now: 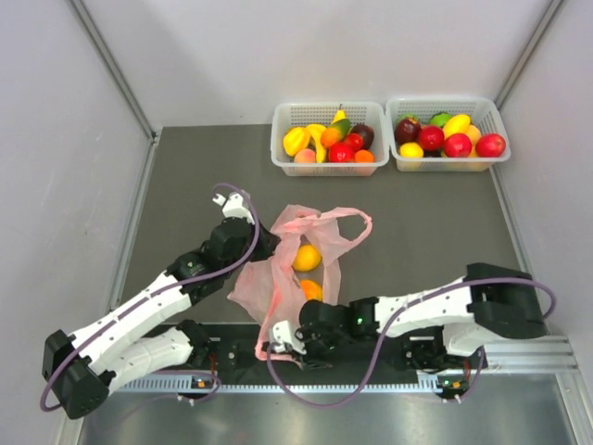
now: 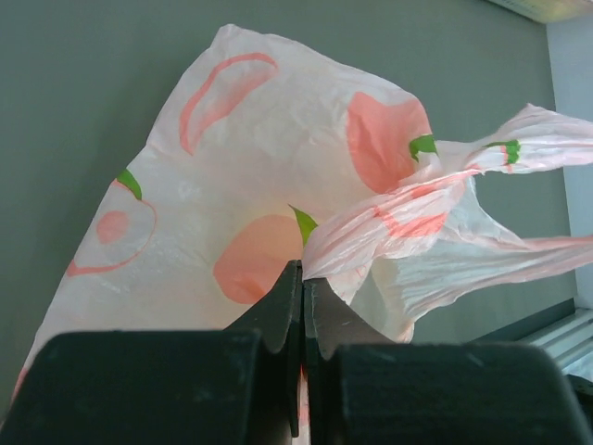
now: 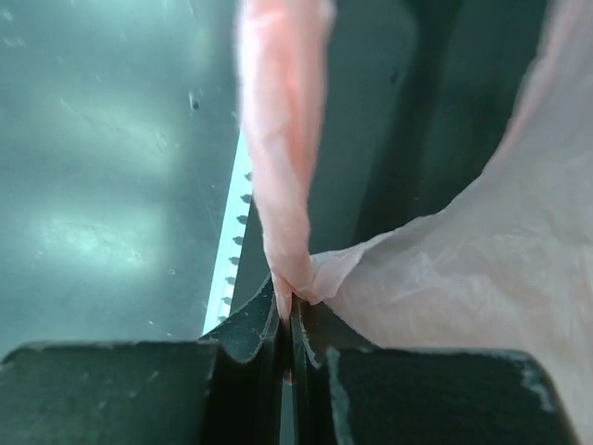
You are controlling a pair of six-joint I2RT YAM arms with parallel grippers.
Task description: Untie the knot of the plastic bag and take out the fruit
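The plastic bag is spread on the table, roughly midway between the left and right edges and closer to the near edge than to the far one. Two pieces of fruit are seen uncovered between the folds of its thin pink film: a yellow-orange one near the middle of the bag and an orange one just nearer the near edge.

The left pincer is set against the bag's left side. In the left wrist view its fingers are pressed together on a fold of the printed film, with the rest of the bag fanned out beyond the tips and two crumpled handle ends trailing to the right.

The right pincer is placed at the near edge, below the bag. A thin twisted strand of the bag is drawn from the bag down to it. In the right wrist view the tips are shut on the end of that strand, and loose film is bunched to the right of them.

One open handle loop is laid toward the far right of the bag, untouched by either pincer.

Two white baskets filled with other fruit are lined up side by side along the far edge, well apart from the bag.
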